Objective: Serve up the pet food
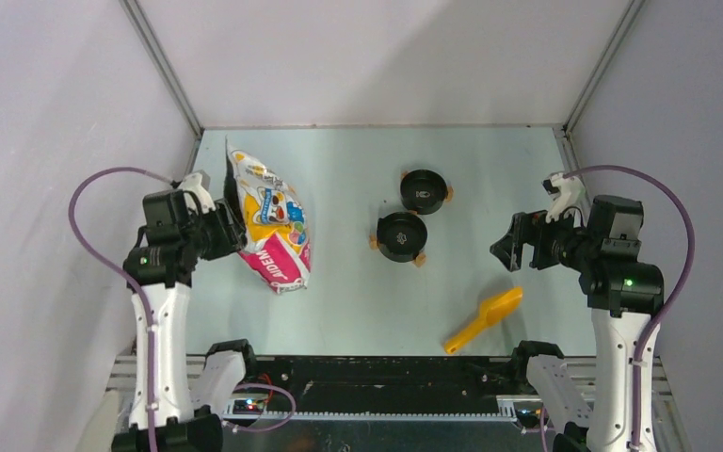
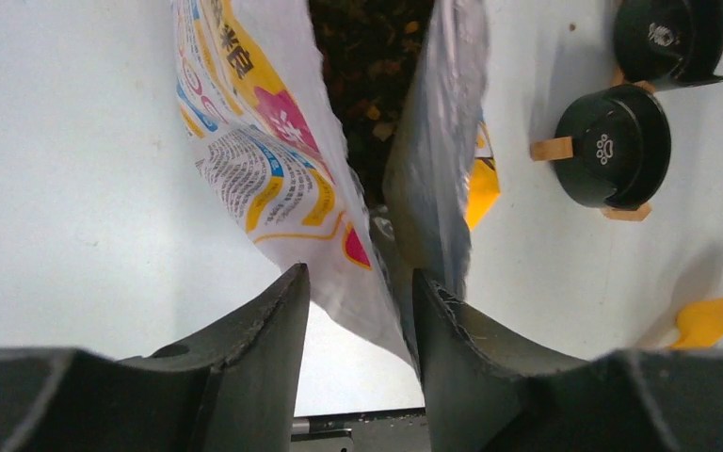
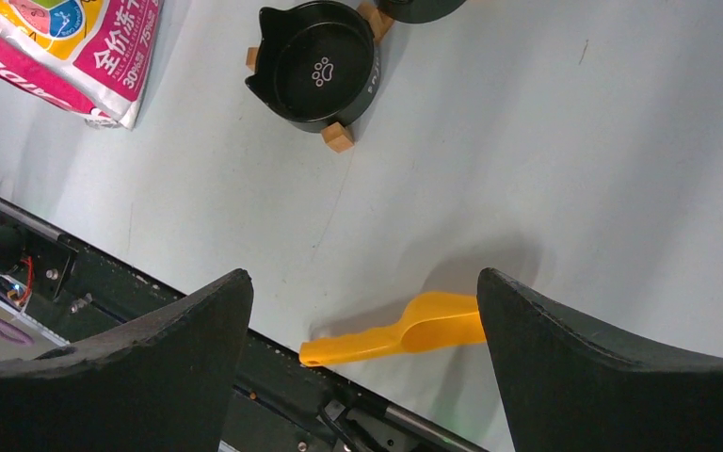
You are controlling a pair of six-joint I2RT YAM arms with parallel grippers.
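The pet food (image 2: 369,58) shows as brown and tan kibble inside the open mouth of the cartoon-cat bag (image 2: 264,141). The bag (image 1: 271,226) leans at the table's left. My left gripper (image 1: 232,228) is at the bag's left edge. In the left wrist view my left gripper (image 2: 360,273) is part open. The bag's near wall hangs between the jaws against the right finger (image 2: 447,330), with a gap to the left finger. My right gripper (image 1: 506,247) is wide open and empty. In the right wrist view it (image 3: 362,274) hovers above the yellow scoop (image 3: 405,330).
Two black cat-shaped bowls (image 1: 401,235) (image 1: 424,191) on small wooden feet stand mid-table; they also show in the left wrist view (image 2: 612,146) (image 2: 668,38). The yellow scoop (image 1: 485,320) lies near the table's front edge, right of centre. Grey walls enclose the table.
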